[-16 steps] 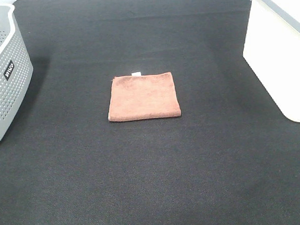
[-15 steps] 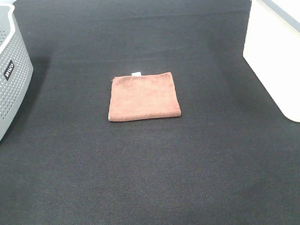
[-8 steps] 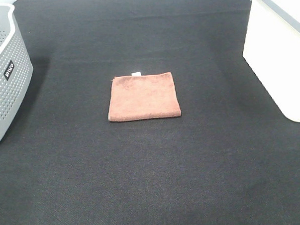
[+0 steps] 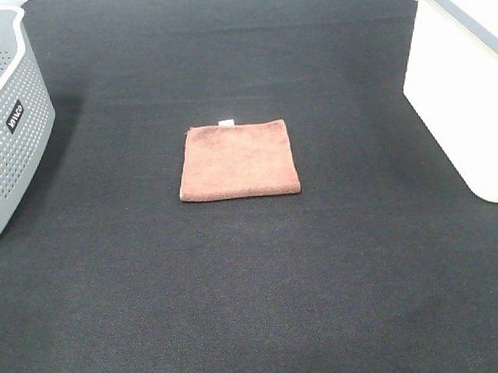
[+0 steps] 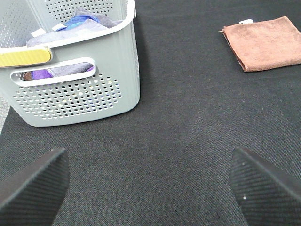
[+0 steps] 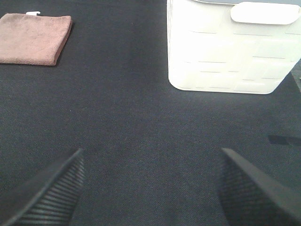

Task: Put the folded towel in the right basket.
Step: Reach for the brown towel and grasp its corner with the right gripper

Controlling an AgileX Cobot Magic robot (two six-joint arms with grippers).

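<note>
Nothing moved, folded towel (image 4: 239,160) edges free, right basket (image 4: 455,87) well apart.

In the exterior high view the right basket (image 4: 456,103) was cut off by the top and right edges, and the grey basket (image 4: 12,164) by the left edge; the lettering on its black label (image 4: 14,116) was too small to be read. In the left wrist view the folded towel (image 5: 265,42) was clipped at the frame edge, the laundry (image 5: 82,22) in the grey basket was largely hidden behind its wall, and only the finger ends of the left gripper (image 5: 150,188) were shown. The right gripper (image 6: 150,188) was likewise cropped.
</note>
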